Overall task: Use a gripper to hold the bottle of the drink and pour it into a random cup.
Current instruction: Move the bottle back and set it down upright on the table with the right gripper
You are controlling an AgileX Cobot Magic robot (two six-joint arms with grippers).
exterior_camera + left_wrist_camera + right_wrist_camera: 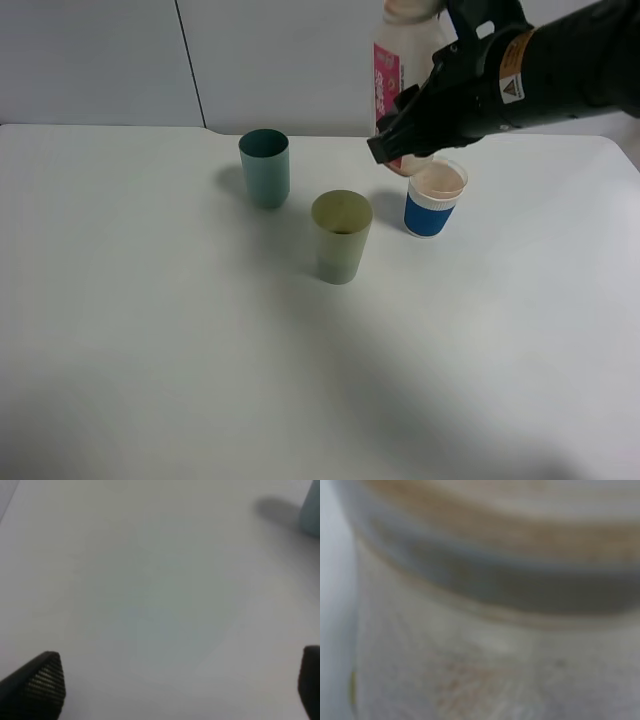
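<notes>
Two arms. Right gripper clamps the translucent whitish plastic bottle of the drink, upright so nothing spills, just beyond blue-and-white cup; pale yellow-green plastic tumbler stands near. Left gripper idles, jaws spread, over white table.

Table: white top, smooth, matt.
Bottle: translucent whitish plastic; pink-red printed label.
Cup: pale yellow-green plastic, plain, matt.
Teal tumbler: plastic, matt.
Blue-and-white cup: clear rim.
Left gripper: fingertips black, finely cross-hatched, rough.
</notes>
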